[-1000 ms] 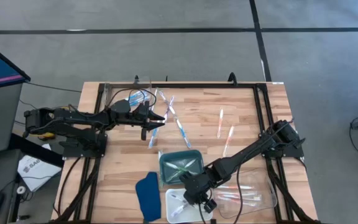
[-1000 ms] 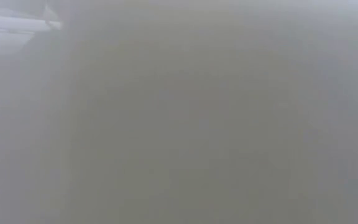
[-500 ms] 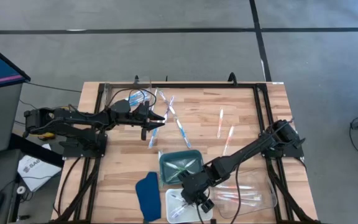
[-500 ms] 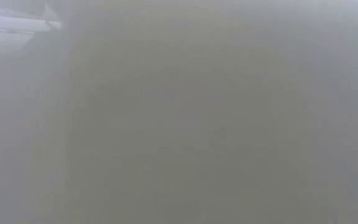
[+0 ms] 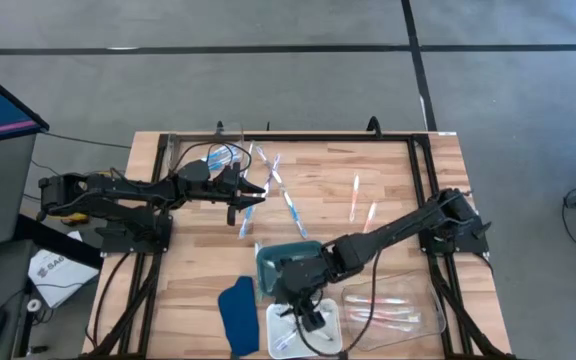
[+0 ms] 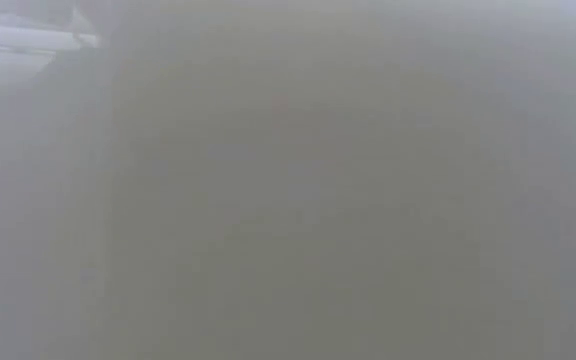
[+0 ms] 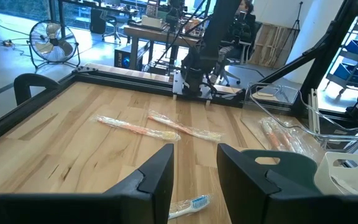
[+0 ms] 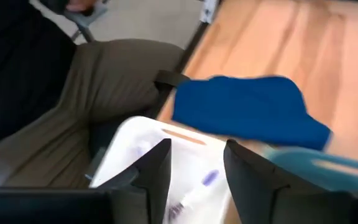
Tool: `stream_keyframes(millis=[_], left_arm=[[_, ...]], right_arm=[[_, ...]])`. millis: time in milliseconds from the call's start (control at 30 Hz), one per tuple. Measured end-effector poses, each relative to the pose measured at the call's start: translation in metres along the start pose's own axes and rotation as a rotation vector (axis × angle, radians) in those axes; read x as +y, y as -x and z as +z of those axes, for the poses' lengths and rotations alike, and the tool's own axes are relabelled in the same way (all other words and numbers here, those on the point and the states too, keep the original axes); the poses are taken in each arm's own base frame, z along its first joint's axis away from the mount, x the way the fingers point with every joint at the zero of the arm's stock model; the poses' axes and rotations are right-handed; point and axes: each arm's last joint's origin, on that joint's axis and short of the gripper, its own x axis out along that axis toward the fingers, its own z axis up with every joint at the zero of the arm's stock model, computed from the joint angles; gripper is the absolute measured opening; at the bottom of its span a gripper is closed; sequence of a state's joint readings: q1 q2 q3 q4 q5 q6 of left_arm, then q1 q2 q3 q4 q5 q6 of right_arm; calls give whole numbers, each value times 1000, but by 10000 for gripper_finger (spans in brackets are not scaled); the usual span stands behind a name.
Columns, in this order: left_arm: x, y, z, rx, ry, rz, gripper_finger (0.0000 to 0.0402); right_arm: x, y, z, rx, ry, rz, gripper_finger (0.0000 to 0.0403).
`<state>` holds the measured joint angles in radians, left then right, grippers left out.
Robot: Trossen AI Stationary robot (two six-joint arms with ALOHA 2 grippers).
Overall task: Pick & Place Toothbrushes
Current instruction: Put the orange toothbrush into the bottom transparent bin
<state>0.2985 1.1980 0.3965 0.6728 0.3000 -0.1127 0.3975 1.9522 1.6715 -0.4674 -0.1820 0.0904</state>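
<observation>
1. The task was partly done. The sorting trays stood at the near edge of the surface (image 5: 198, 260): a teal tray (image 5: 288, 262), a white tray (image 5: 280, 330) and a clear tray (image 5: 393, 312) to its right.

2. The white tray held at least one purple-grey toothbrush (image 8: 199, 186), seen in the right wrist view. The clear tray held several pink-orange toothbrushes (image 5: 388, 312). The teal tray was mostly covered by the right arm, so its contents could not be told.

3. A good share of the work remained. Loose toothbrushes (image 5: 290, 208) lay scattered across the far half of the surface, some blue ones near the left arm and two pink-orange toothbrushes (image 5: 360, 205) toward the right. A clear container (image 5: 203, 158) at the far left corner also appeared to hold a few.

4. The right pincer (image 5: 306, 318) hung over the white tray. Its fingers (image 8: 151, 171) stood apart with nothing between them; judged from this, a brush had just been dropped there.

5. The left pincer (image 5: 251, 195) hovered high over the far left part of the surface, its fingers (image 7: 157, 180) parted and empty. A blue toothbrush (image 7: 188, 205) lay on the wood below and ahead of them, not yet gripped.

6. A dark blue cloth-like piece (image 5: 236, 312) lay beside the white tray, playing no evident part in the sorting.

7. The low view showed only a grey haze and gave no information.
</observation>
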Motion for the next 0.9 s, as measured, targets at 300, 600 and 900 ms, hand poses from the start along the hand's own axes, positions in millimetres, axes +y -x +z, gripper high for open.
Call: stream_keyframes(millis=[300, 600, 900], left_arm=[[0, 0, 0, 0, 0, 0, 115], [0, 0, 0, 2, 0, 0, 115], [0, 0, -1, 12, 4, 1, 115]], right_arm=[[-74, 21, -7, 103, -122, -232, 107], [-159, 51, -29, 126, -414, -412, 98], [-203, 78, -48, 181, -503, -485, 98]])
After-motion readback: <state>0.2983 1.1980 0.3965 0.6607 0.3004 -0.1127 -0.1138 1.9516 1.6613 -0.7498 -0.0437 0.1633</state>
